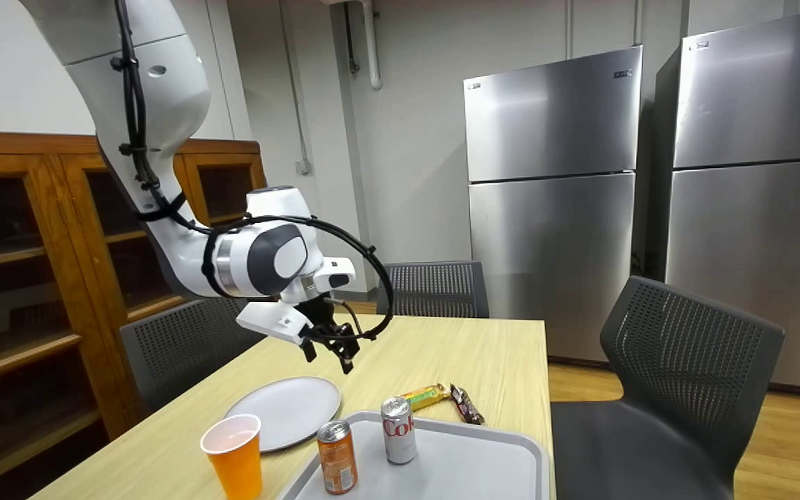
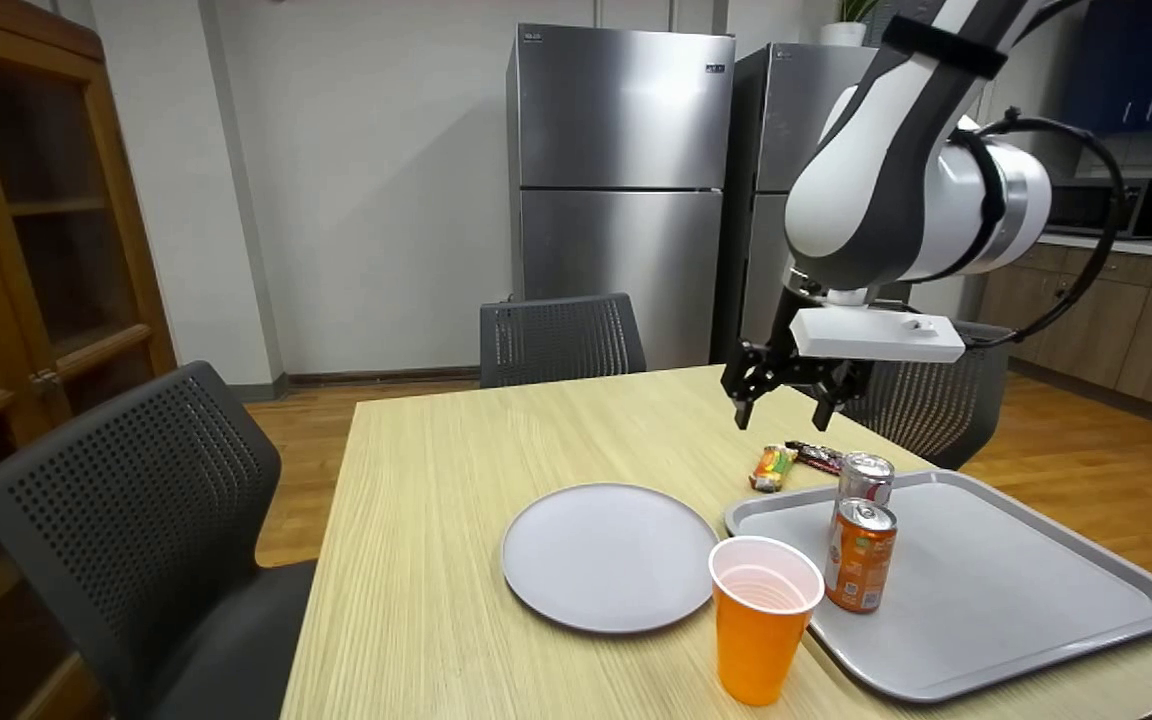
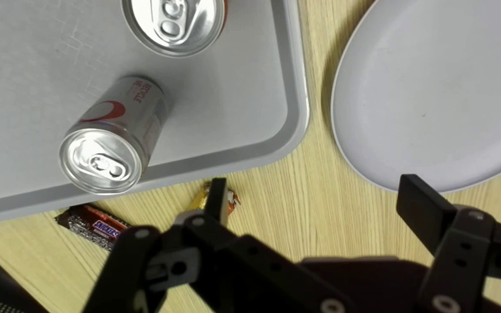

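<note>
My gripper (image 1: pixel 329 357) is open and empty above the table, also in an exterior view (image 2: pixel 782 418) and the wrist view (image 3: pixel 313 191). In the wrist view, one finger partly hides a yellow-wrapped bar (image 3: pixel 199 200); the other overlaps the edge of a round grey plate (image 3: pixel 433 87). A dark Snickers bar (image 3: pixel 96 226) lies beside the yellow bar, near the tray's edge. A grey tray (image 3: pixel 233 108) holds an upright silver Coke can (image 3: pixel 115 117) and an upright orange can (image 3: pixel 174 26). An orange cup (image 2: pixel 761 640) stands by the plate, outside the wrist view.
The light wooden table (image 2: pixel 426 560) has dark chairs around it, one near the tray side (image 1: pixel 692 361) and one near the plate side (image 2: pixel 136 530). Steel refrigerators (image 1: pixel 553 208) and a wooden glass-door cabinet (image 1: pixel 60 278) stand behind. A black cable (image 1: pixel 372 264) loops out from the arm.
</note>
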You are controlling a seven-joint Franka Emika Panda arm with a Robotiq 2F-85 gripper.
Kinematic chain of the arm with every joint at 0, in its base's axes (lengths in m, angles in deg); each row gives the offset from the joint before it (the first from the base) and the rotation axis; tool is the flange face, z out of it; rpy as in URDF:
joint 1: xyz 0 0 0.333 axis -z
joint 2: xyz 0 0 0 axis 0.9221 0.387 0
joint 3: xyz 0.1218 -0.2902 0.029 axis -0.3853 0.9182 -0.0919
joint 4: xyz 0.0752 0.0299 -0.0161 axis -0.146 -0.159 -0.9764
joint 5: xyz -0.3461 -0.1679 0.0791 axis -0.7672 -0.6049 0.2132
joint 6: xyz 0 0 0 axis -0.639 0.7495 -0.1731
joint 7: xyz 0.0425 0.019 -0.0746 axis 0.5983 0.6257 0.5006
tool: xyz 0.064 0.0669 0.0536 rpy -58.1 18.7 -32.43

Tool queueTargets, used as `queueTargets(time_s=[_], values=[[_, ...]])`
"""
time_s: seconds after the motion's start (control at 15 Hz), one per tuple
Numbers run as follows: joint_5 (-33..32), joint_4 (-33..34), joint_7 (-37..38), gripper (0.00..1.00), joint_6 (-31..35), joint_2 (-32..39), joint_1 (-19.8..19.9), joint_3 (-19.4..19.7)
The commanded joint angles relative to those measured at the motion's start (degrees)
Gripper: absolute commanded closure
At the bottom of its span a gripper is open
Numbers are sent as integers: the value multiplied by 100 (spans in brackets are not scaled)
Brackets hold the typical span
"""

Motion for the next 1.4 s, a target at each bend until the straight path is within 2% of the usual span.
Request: queueTargets(time_s=[0.0,0.13,0.2,1.33], values=[[-214,130,174,0,-390,-141,-15,-37],[-271,151,179,0,-441,-150,-14,-45],[-172,105,44,0,-157,-2,113,-135],[-202,126,43,0,-188,-2,113,-135]])
